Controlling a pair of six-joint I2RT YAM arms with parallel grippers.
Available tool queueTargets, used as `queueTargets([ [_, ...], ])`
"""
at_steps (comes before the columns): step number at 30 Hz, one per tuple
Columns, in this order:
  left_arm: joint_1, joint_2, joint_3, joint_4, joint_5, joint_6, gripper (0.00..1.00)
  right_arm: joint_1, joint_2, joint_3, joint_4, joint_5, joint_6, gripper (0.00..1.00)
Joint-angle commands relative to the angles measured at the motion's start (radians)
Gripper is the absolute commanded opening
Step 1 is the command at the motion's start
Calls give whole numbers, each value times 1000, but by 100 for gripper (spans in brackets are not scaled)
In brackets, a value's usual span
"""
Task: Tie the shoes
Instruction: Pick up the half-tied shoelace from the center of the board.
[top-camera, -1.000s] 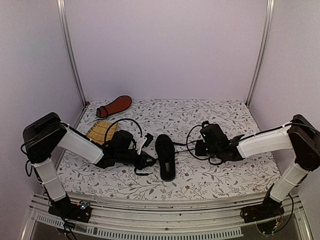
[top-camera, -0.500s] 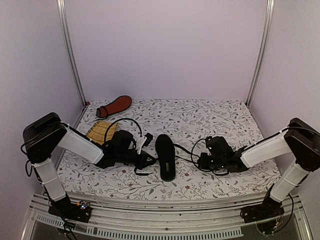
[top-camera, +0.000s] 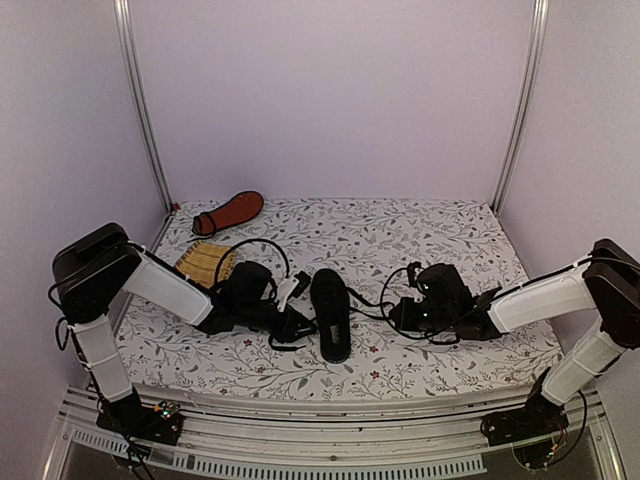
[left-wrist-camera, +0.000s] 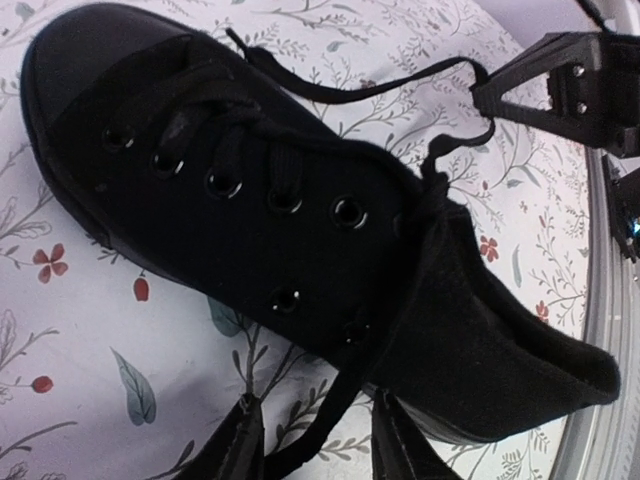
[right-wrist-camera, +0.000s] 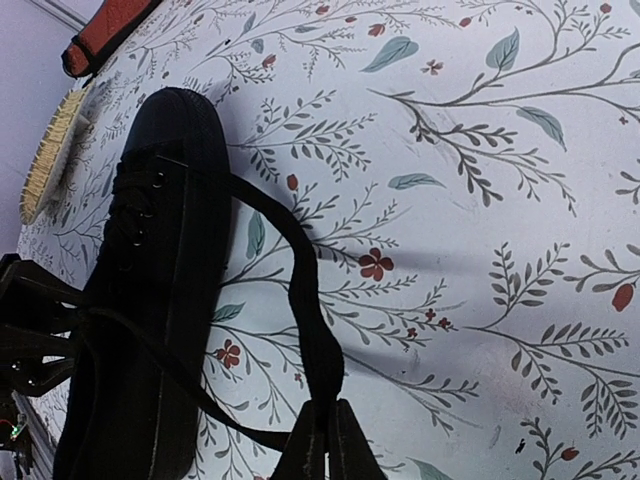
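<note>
The black canvas low-top shoe (top-camera: 330, 312) lies mid-frame on the flower-printed table (top-camera: 440, 235), its long axis up-down and its toe toward the top, well inside the table's edges. The right gripper (right-wrist-camera: 328, 428) pinches its thin black lace (right-wrist-camera: 300, 270) between narrow jaws. The left gripper (left-wrist-camera: 316, 405) holds its jaws apart, with lace passing between. A red sandal (top-camera: 228, 212) lies right side up at upper left.

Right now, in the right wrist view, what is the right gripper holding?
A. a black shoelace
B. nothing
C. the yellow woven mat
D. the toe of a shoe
A: the right gripper has its fingers pinched together on the black lace, which loops back to the black shoe.
</note>
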Motion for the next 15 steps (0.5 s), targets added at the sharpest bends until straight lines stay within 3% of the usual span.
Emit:
queueTargets([
  [1, -8, 23, 27, -49, -33, 29, 35, -7, -47, 8, 18, 2, -15, 2],
  [4, -7, 31, 34, -62, -43, 31, 30, -7, -64, 5, 11, 5, -8, 2],
  [9, -10, -12, 15, -38, -34, 14, 2, -6, -93, 5, 7, -10, -14, 2],
  [15, -10, -141, 19, 5, -35, -32, 0, -7, -166, 53, -22, -102, -65, 2],
])
